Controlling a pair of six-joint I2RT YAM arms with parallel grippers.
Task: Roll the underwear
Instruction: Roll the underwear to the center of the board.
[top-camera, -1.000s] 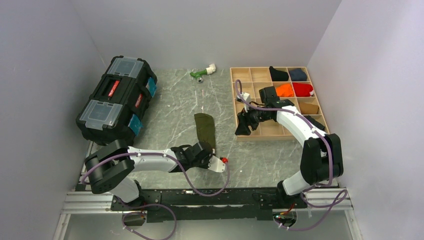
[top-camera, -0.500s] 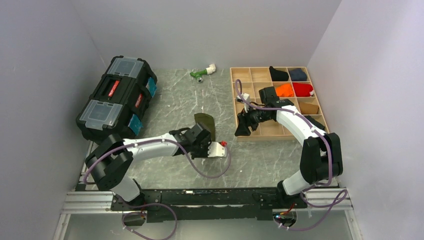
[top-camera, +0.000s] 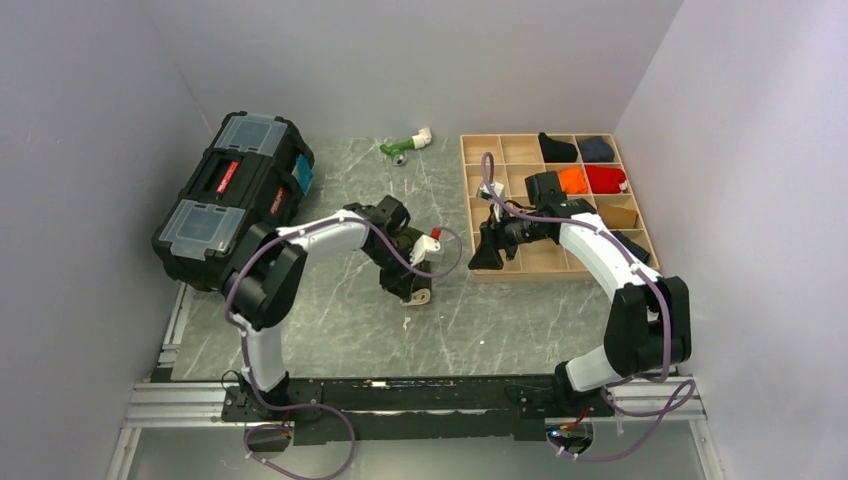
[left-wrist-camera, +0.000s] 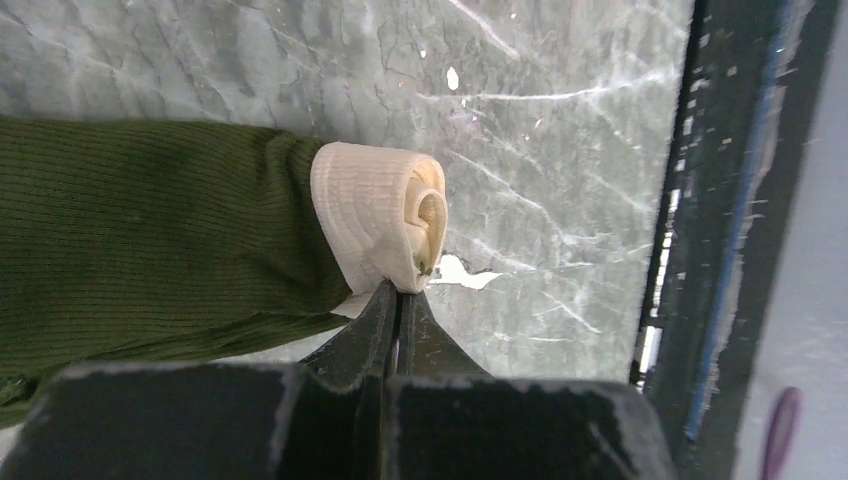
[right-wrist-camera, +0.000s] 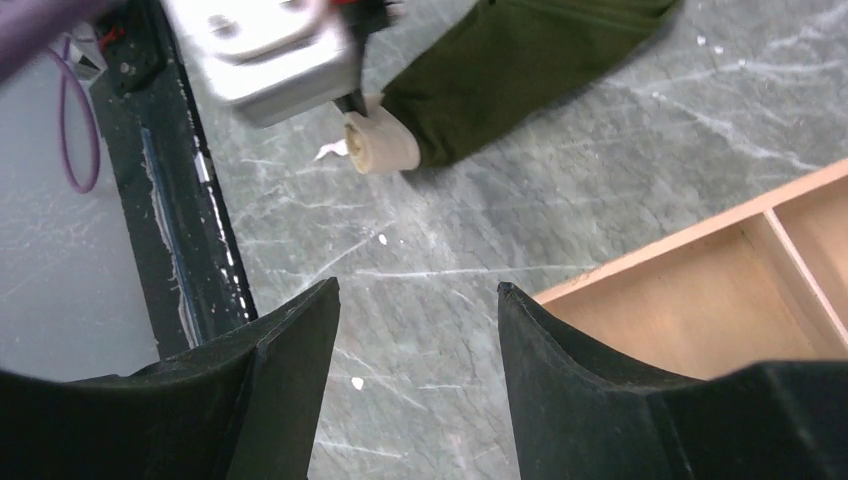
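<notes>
Soft dark olive-green ribbed cloth underwear (left-wrist-camera: 150, 230) is lying flat on the grey marble-patterned table (top-camera: 340, 320), mid-table, left of the tray and well apart from it. Its cream ribbed waistband (left-wrist-camera: 380, 215) is curling over into one small turn at the near end.

- Left gripper (left-wrist-camera: 400, 300): fingers are closing tight together on the lower edge of the curled waistband, pinching it.
- Right gripper (right-wrist-camera: 415, 290): black fingers are standing apart, holding nothing, hovering above bare table at the near left corner of the light wooden compartment tray (right-wrist-camera: 690, 235).
- Black plastic toolbox (top-camera: 235, 195) is sitting at the far left, not involved.

Step in hand, as I judge it: the start of the roll, first turn only, with most of the cloth lying flat.

Next move likely calls for carrying the pinched waistband over along the cloth's length, keeping the turn tight and square so it is not skewing. The free fingers may be needed to pin the far end.

Views:
- The left wrist is showing the pinch and the curl's spiral clearly.
- The top view is hiding most of the cloth under the left arm, with the pale roll end and some olive cloth showing.
- The right wrist is showing the flat olive stretch running away from the curl.
</notes>
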